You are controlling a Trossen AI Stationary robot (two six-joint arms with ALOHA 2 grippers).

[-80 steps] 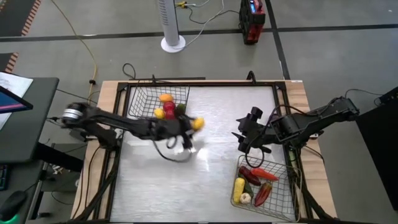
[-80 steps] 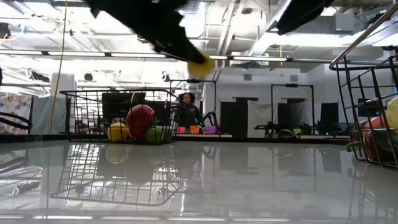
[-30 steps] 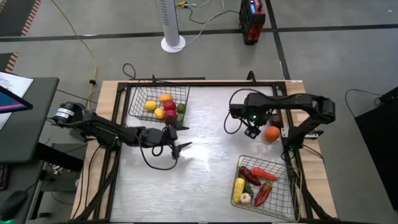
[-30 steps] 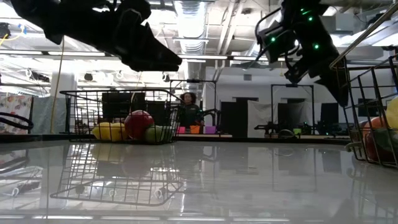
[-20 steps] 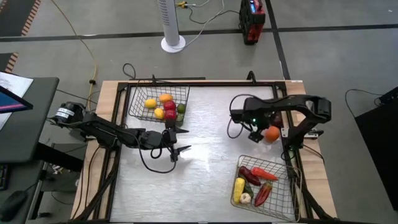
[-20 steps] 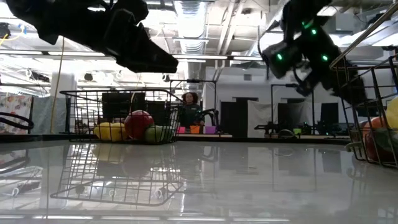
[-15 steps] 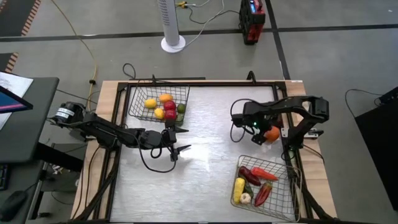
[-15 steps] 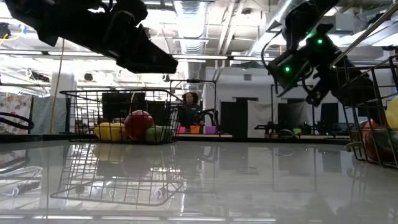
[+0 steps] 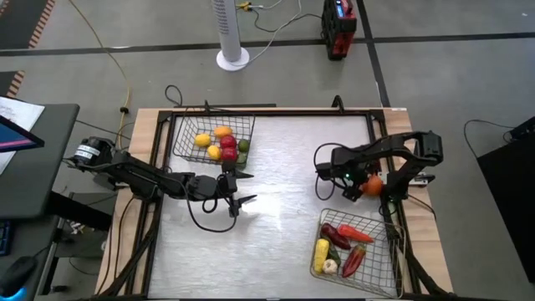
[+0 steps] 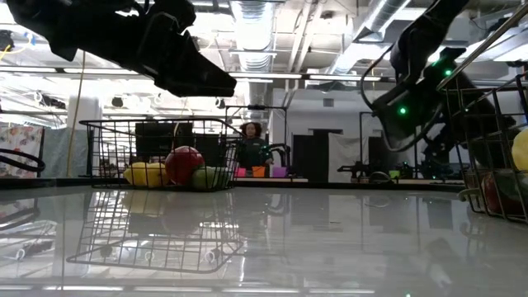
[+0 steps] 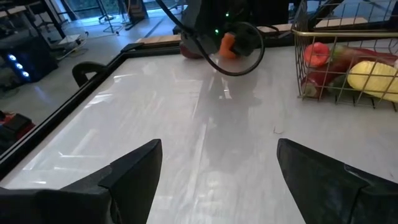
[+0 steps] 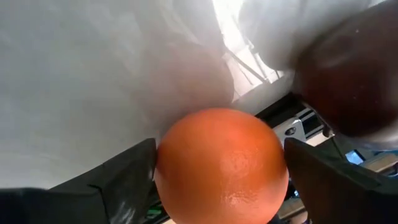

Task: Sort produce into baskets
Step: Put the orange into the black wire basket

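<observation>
Across the pale bench point(image 9: 276, 159) you have two wire baskets: one basket point(image 9: 213, 138) at the far left corner, the other basket point(image 9: 355, 251) at the near right corner. Your right gripper point(image 9: 364, 187) has its jaws apart just wide enough to straddle the orange point(image 9: 373, 186), one finger on either side in the wrist view, beside the right edge and just beyond the near right basket. You cannot tell from these views whether the orange is lifted off the bench. Your left gripper point(image 9: 241, 189) hangs over the middle-left of the bench with jaws spread wide and nothing between them, just nearer than the far basket. That far basket holds a lemon point(image 9: 201, 140), a red apple point(image 9: 227, 143) and other round fruit. The near right one holds a corn cob point(image 9: 321, 250), garlic point(image 9: 331, 267) and red peppers point(image 9: 353, 259).
</observation>
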